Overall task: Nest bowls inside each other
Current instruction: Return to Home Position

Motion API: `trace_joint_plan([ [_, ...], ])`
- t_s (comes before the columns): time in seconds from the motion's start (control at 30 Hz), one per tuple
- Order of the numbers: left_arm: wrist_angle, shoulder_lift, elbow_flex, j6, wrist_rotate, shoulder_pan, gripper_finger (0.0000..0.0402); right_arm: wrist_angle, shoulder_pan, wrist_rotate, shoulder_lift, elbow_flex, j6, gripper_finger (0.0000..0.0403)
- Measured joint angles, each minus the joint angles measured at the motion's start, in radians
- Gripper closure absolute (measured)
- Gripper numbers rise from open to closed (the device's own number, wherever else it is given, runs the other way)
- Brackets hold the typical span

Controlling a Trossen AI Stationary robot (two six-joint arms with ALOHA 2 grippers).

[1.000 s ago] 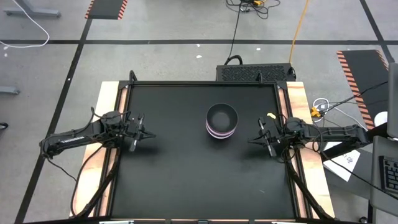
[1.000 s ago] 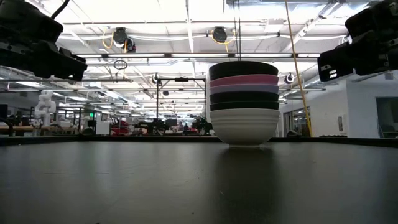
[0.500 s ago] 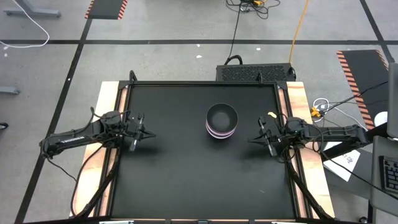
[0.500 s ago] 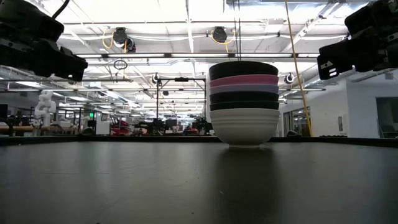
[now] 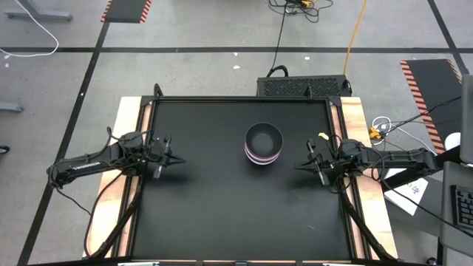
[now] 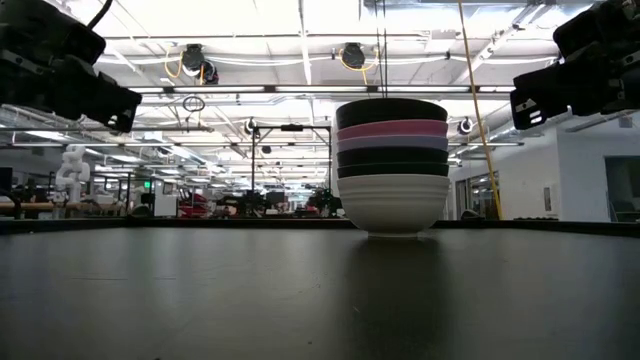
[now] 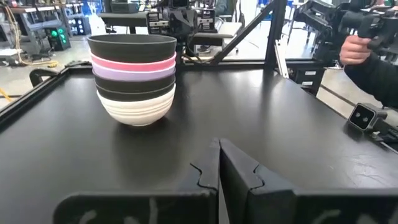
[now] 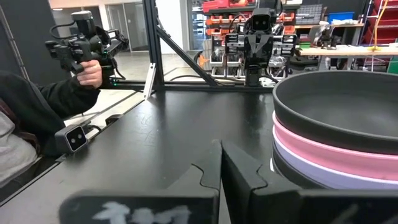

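The bowls stand nested in one stack (image 5: 263,144) a little right of the table's middle, its white bottom bowl (image 6: 392,205) resting on the black tabletop. Above it come black, lavender-purple and pink bowls, with a black bowl (image 7: 132,45) on top. My left gripper (image 5: 168,157) hovers shut near the table's left edge, well left of the stack. My right gripper (image 5: 310,164) hovers shut near the right edge, close to the stack's right side (image 8: 336,130). Neither touches a bowl.
The black tabletop (image 5: 214,207) has raised rails along its left and right sides. A person's hand with a hand-held device (image 7: 354,46) shows beyond the table in the wrist views. A small box with a lens (image 8: 76,139) sits at the table's edge.
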Motion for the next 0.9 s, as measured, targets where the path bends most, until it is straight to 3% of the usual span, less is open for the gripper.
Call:
trace_joint_plan([
  [0.47, -0.030, 0.000, 0.000, 0.018, -0.092, 0.000, 0.0398, -0.008, 0.000, 0.003, 0.000, 0.000, 0.044, 0.0403],
  [0.9, -0.030, 0.000, 0.000, 0.015, -0.100, 0.000, 0.0365, -0.008, 0.000, 0.003, 0.000, 0.000, 0.044, 0.0403],
])
